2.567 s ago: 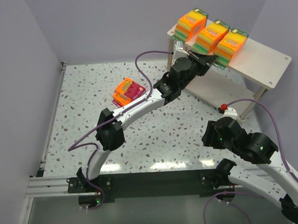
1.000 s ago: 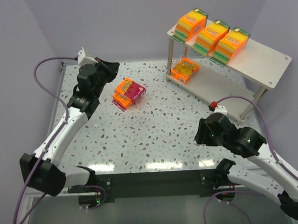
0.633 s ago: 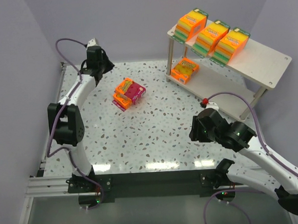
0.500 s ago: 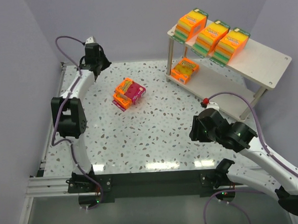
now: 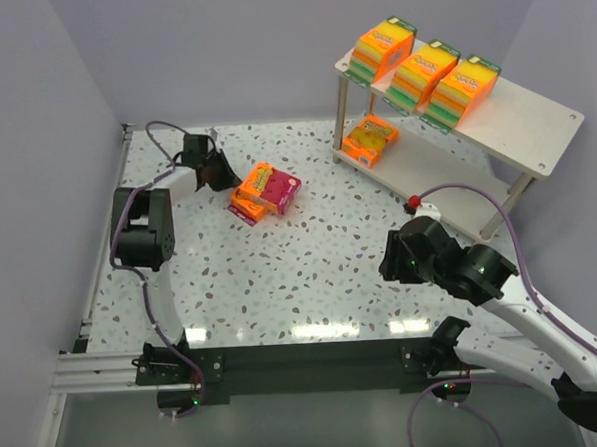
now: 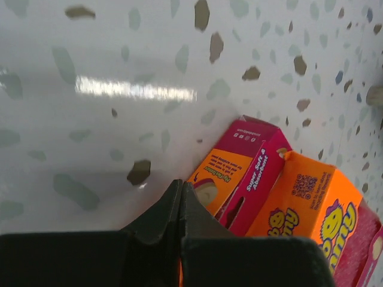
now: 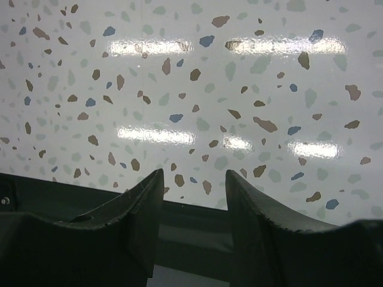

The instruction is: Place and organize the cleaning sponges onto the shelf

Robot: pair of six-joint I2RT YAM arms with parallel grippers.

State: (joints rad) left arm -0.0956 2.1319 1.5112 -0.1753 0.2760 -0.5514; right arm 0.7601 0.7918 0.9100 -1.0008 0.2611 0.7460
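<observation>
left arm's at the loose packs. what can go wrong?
1. Left gripper has its jaws shut against the side of the stacked flat packs: any advance may shove or topple them, not grasp them.
2. The orange pack on the lower tier of the shelf sits at its end by the post; a sloppy placement could knock it off.

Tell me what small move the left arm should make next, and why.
Probably open the left gripper, to take hold of the flat packs: its jaws are shut at the stack's edge, gripping nothing, and the shelf has room on its lower board.
</observation>
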